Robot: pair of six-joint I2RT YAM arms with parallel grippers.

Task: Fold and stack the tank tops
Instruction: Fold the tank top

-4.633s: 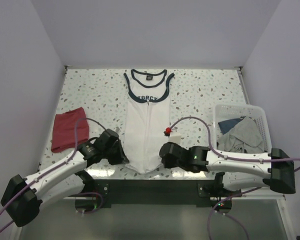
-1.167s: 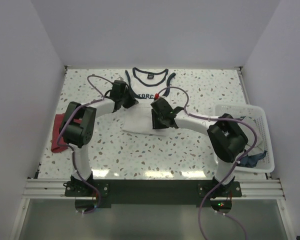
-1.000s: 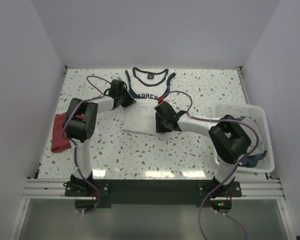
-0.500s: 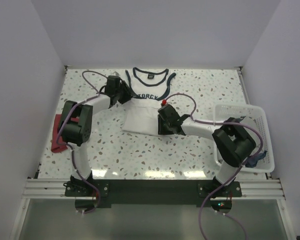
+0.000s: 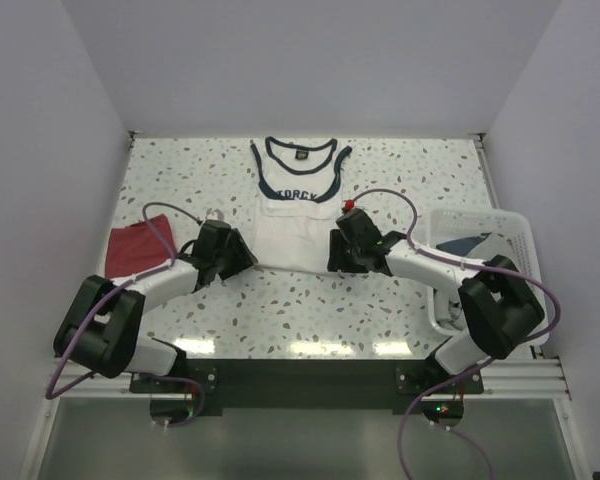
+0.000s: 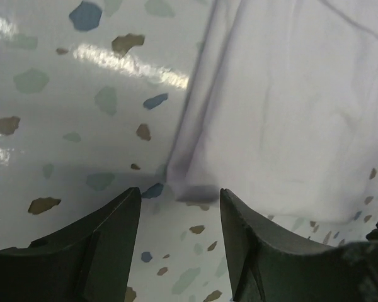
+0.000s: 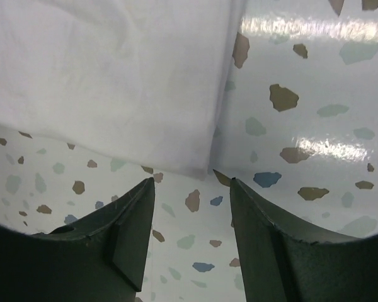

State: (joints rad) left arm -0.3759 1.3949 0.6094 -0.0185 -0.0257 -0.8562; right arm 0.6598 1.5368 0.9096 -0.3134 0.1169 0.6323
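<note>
The white tank top (image 5: 293, 225) with navy trim lies at the table's middle back, folded bottom over top, its neckline (image 5: 298, 160) toward the far wall. The dark red tank top (image 5: 133, 247) lies folded at the left. My left gripper (image 5: 246, 257) sits low at the white top's near left corner, open. In the left wrist view that folded corner (image 6: 190, 186) lies just ahead of the empty left gripper (image 6: 179, 196). My right gripper (image 5: 335, 262) is open at the near right corner. The right wrist view shows that corner (image 7: 198, 165) just beyond the empty right gripper (image 7: 191, 184).
A white lattice basket (image 5: 480, 214) stands at the right edge with dark and grey clothes (image 5: 468, 246) in it; my right arm's elbow (image 5: 500, 310) hangs over its near side. The speckled table (image 5: 310, 310) is walled on three sides.
Both grippers have let go of the white top's hem, opened and drawn back toward me to its near fold. The top now lies flat, folded in half.
</note>
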